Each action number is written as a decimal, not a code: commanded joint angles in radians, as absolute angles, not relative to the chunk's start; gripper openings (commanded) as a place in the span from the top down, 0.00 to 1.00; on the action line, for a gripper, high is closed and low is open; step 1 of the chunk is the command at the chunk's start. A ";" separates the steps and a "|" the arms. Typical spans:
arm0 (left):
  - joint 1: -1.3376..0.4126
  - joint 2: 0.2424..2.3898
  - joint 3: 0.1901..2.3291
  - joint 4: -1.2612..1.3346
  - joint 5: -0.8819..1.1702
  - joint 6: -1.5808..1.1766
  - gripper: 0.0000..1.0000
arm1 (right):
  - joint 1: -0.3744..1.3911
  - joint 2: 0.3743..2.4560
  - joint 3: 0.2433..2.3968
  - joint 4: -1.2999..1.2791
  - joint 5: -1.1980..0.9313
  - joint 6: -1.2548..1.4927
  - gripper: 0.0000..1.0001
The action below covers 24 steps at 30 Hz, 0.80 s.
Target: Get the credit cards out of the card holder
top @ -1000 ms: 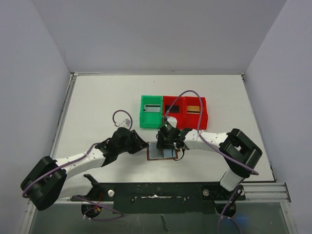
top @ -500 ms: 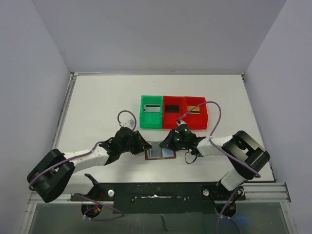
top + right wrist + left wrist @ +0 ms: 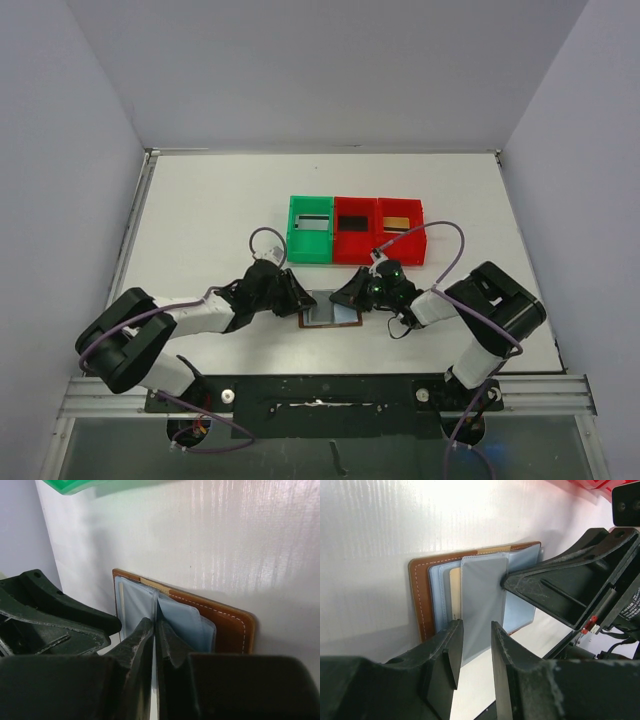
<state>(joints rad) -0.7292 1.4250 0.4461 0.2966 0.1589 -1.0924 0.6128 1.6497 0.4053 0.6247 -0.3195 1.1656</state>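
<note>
The card holder [image 3: 330,314] lies open on the table between my grippers: brown leather [image 3: 420,595] with pale blue-grey pockets [image 3: 185,625]. My right gripper [image 3: 155,622] is shut on a thin blue-grey inner leaf [image 3: 482,600] and holds it raised off the card holder; it also shows in the left wrist view [image 3: 507,580]. I cannot tell whether a credit card is in that leaf. My left gripper [image 3: 475,625] is open, its fingers either side of the leaf's near edge. In the top view the left gripper [image 3: 297,299] and the right gripper [image 3: 350,297] flank the card holder.
Behind the card holder stand a green bin [image 3: 292,232] with a grey card, a red bin [image 3: 340,245] with a dark card and a second red bin [image 3: 417,238] with a tan card. Purple cables loop over both wrists. The table's front edge is close behind the arms.
My right gripper has stayed at the card holder and now pinches the leaf. My left gripper has shifted right, closer to the card holder.
</note>
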 commanded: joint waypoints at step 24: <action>-0.712 1.451 0.543 0.251 0.092 -1.015 0.70 | 0.583 1.738 0.380 0.539 -0.326 1.133 0.95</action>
